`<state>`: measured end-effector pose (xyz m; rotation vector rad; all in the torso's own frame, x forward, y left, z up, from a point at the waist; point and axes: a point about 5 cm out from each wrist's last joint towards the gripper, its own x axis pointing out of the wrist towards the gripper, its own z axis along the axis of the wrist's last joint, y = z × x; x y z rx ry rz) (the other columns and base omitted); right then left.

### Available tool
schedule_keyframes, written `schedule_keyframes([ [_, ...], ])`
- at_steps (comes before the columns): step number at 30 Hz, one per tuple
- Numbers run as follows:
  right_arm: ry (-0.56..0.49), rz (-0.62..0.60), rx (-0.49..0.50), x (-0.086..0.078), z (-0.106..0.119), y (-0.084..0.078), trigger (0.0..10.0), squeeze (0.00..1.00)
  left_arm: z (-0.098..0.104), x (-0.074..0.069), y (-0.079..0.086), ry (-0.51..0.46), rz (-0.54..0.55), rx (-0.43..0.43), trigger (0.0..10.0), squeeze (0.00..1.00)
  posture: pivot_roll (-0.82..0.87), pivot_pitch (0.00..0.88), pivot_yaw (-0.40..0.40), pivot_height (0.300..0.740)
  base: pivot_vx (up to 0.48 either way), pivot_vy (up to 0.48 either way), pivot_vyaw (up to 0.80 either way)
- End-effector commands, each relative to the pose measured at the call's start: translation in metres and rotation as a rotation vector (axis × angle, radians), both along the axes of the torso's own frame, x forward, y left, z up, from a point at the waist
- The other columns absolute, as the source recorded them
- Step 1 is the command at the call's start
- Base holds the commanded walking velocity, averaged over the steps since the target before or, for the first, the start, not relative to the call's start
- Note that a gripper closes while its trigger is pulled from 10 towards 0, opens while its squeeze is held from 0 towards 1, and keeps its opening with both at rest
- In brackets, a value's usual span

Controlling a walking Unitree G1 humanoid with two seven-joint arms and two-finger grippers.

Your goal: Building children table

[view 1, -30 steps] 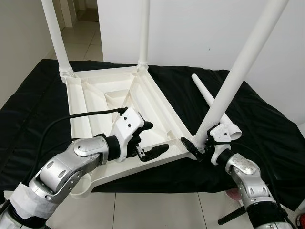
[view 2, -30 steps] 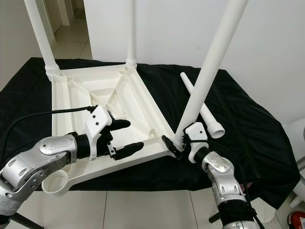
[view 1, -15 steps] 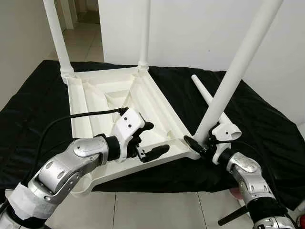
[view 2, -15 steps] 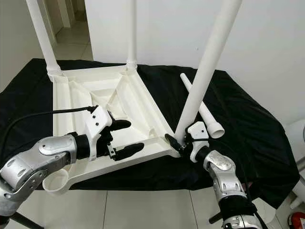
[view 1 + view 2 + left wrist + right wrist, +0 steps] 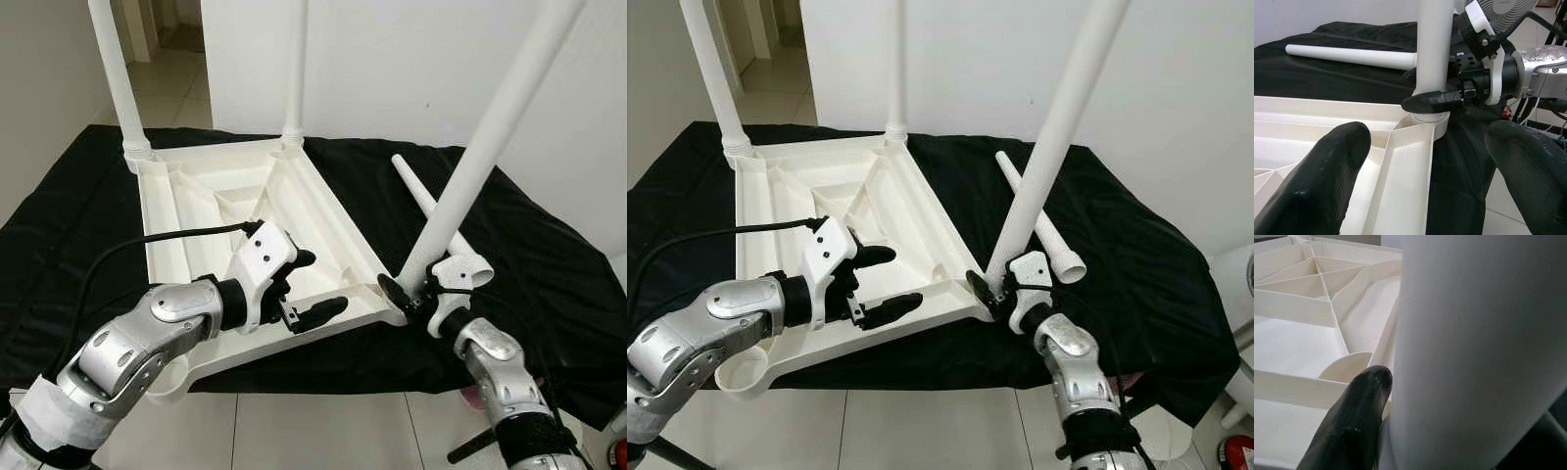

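The white table top [image 5: 196, 211] lies upside down on a black cloth [image 5: 549, 255]. Two white legs [image 5: 113, 69] [image 5: 296, 59] stand upright in its far corners. My right gripper [image 5: 411, 289] is shut on the base of a third leg [image 5: 490, 137], whose foot sits at the near right corner socket; it leans to the right. One black finger [image 5: 1352, 426] presses against this leg [image 5: 1474, 347]. My left gripper [image 5: 315, 284] is open, its fingers [image 5: 1327, 166] straddling the near rim beside that corner. Another leg [image 5: 416, 191] lies loose on the cloth.
The round socket [image 5: 167, 387] at the near left corner holds no leg and hangs over the cloth's front edge. Tiled floor runs along the front, a white wall stands behind. A fan [image 5: 1498, 7] stands to my right.
My right forearm has shifted a little to the left and the held leg's tilt has changed slightly. Its foot stays at the corner. The left gripper has not moved.
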<state>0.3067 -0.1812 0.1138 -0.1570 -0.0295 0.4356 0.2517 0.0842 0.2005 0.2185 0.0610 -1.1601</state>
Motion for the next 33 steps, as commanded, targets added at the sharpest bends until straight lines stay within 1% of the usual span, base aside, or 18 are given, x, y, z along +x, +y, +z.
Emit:
schedule_keyframes([
  [1, 0.072, -0.104, -0.015, -0.004, -0.015, -0.006, 10.0, 0.00, -0.003, -0.010, -0.003, 0.044, -0.159, 0.017, 10.0, 0.00, 0.02, 0.000, -0.053, 0.740, 0.000, 0.000, 0.00],
  [2, 0.072, -0.104, -0.015, -0.004, -0.015, -0.006, 10.0, 0.00, -0.003, -0.010, -0.003, 0.044, -0.159, 0.017, 10.0, 0.00, 0.02, 0.000, -0.053, 0.740, 0.000, 0.000, 0.00],
  [4, 0.075, -0.188, 0.016, -0.008, -0.015, 0.000, 10.0, 0.00, -0.003, -0.011, -0.003, 0.046, -0.161, 0.017, 10.0, 0.00, 0.01, 0.000, -0.058, 0.740, 0.000, 0.000, 0.00],
  [5, 0.075, -0.188, 0.016, -0.008, -0.015, 0.000, 10.0, 0.00, -0.003, -0.011, -0.003, 0.046, -0.161, 0.017, 10.0, 0.00, 0.01, 0.000, -0.058, 0.740, 0.000, 0.000, 0.00],
  [6, 0.085, -0.249, 0.033, -0.010, -0.016, 0.004, 10.0, 0.00, -0.004, -0.011, -0.003, 0.047, -0.162, 0.017, 10.0, 0.00, 0.01, 0.000, -0.058, 0.740, 0.000, 0.000, 0.00],
  [7, 0.085, -0.249, 0.033, -0.010, -0.016, 0.004, 10.0, 0.00, -0.004, -0.011, -0.003, 0.047, -0.162, 0.017, 10.0, 0.00, 0.01, 0.000, -0.058, 0.740, 0.000, 0.000, 0.00],
  [8, 0.102, -0.305, 0.058, -0.013, -0.017, 0.008, 10.0, 0.00, -0.004, -0.011, -0.003, 0.048, -0.163, 0.017, 10.0, 0.00, 0.01, 0.000, -0.063, 0.740, 0.000, 0.000, 0.00],
  [9, 0.102, -0.305, 0.058, -0.013, -0.017, 0.008, 10.0, 0.00, -0.004, -0.011, -0.003, 0.048, -0.163, 0.017, 10.0, 0.00, 0.01, 0.000, -0.063, 0.740, 0.000, 0.000, 0.00],
  [10, 0.116, -0.363, 0.073, -0.016, -0.019, 0.012, 10.0, 0.00, -0.004, -0.011, -0.004, 0.048, -0.164, 0.016, 10.0, 0.00, 0.01, 0.000, -0.066, 0.740, 0.000, 0.000, 0.00],
  [11, 0.116, -0.363, 0.073, -0.016, -0.019, 0.012, 10.0, 0.00, -0.004, -0.011, -0.004, 0.048, -0.164, 0.016, 10.0, 0.00, 0.01, 0.000, -0.066, 0.740, 0.000, 0.000, 0.00],
  [14, 0.134, -0.516, 0.114, -0.023, -0.021, 0.021, 10.0, 0.00, -0.005, -0.011, -0.005, 0.050, -0.169, 0.013, 10.0, 0.00, 0.00, 0.000, -0.069, 0.740, 0.000, 0.000, 0.00],
  [15, 0.134, -0.516, 0.114, -0.023, -0.021, 0.021, 10.0, 0.00, -0.005, -0.011, -0.005, 0.050, -0.169, 0.013, 10.0, 0.00, 0.00, 0.000, -0.069, 0.740, 0.000, 0.000, 0.00],
  [17, 0.153, -0.595, 0.148, -0.025, -0.022, 0.026, 10.0, 0.00, -0.005, -0.012, -0.006, 0.051, -0.172, 0.012, 10.0, 0.00, 0.00, 0.000, -0.073, 0.740, 0.000, 0.000, 0.00],
  [22, 0.149, -0.632, 0.193, -0.026, -0.016, 0.035, 10.0, 0.00, -0.006, -0.013, -0.008, 0.054, -0.177, 0.011, 10.0, 0.00, -0.01, 0.000, -0.078, 0.740, 0.000, 0.000, 0.00],
  [24, 0.157, -0.617, 0.194, -0.028, -0.014, 0.041, 10.0, 0.00, -0.006, -0.013, -0.008, 0.054, -0.177, 0.011, 10.0, 0.00, 0.00, 0.000, -0.078, 0.740, 0.000, 0.000, 0.00],
  [29, 0.168, -0.610, 0.181, -0.028, -0.012, 0.042, 10.0, 0.00, -0.006, -0.012, -0.007, 0.054, -0.175, 0.013, 10.0, 0.00, 0.00, 0.000, -0.077, 0.740, 0.000, 0.000, 0.00],
  [32, 0.153, -0.597, 0.172, -0.028, -0.009, 0.043, 10.0, 0.00, -0.006, -0.012, -0.006, 0.054, -0.173, 0.016, 10.0, 0.00, 0.00, 0.000, -0.078, 0.740, 0.000, 0.000, 0.00],
  [33, 0.143, -0.585, 0.174, -0.028, -0.007, 0.044, 10.0, 0.74, -0.006, -0.012, -0.006, 0.053, -0.171, 0.017, 10.0, 0.00, 0.00, 0.000, -0.078, 0.740, 0.000, 0.000, 0.00],
])
